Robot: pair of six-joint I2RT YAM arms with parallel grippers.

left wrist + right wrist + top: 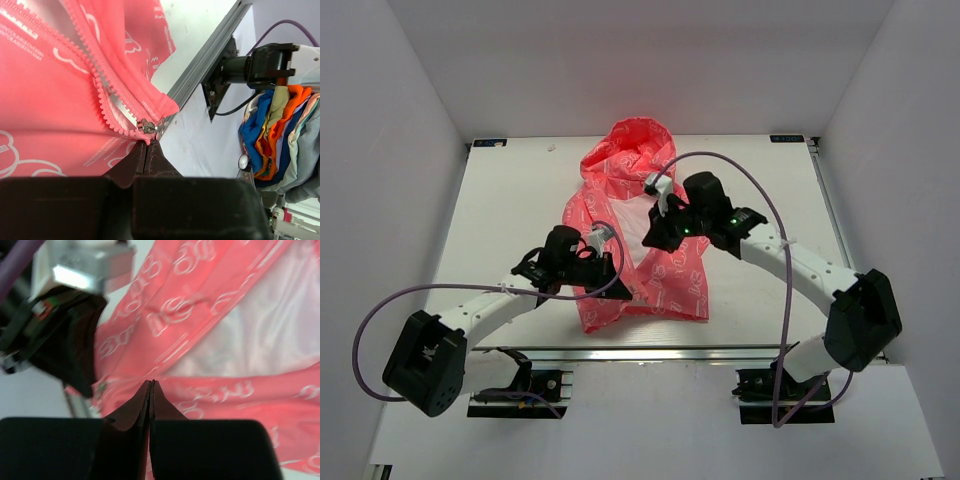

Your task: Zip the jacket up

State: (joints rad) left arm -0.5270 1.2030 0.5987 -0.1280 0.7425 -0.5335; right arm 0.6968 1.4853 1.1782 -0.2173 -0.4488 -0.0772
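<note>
The coral-pink jacket (638,215) lies in the middle of the table, hood at the far end, front partly open with white lining (633,225) showing. My left gripper (613,266) is shut on the jacket's bottom hem at the foot of the zipper; in the left wrist view the tips (148,144) pinch the pink edge just below the metal slider (148,126), and the zipper teeth (95,55) run open above it. My right gripper (651,240) is shut, its tips (151,383) well above the pink fabric (220,390) beside the open front. Nothing shows between its jaws.
The white table (510,200) is walled in by white panels on three sides. An aluminium rail (210,55) runs along the near edge. A pile of coloured clothes (280,125) sits beyond the table edge. The left gripper body (60,335) is close beside the right one.
</note>
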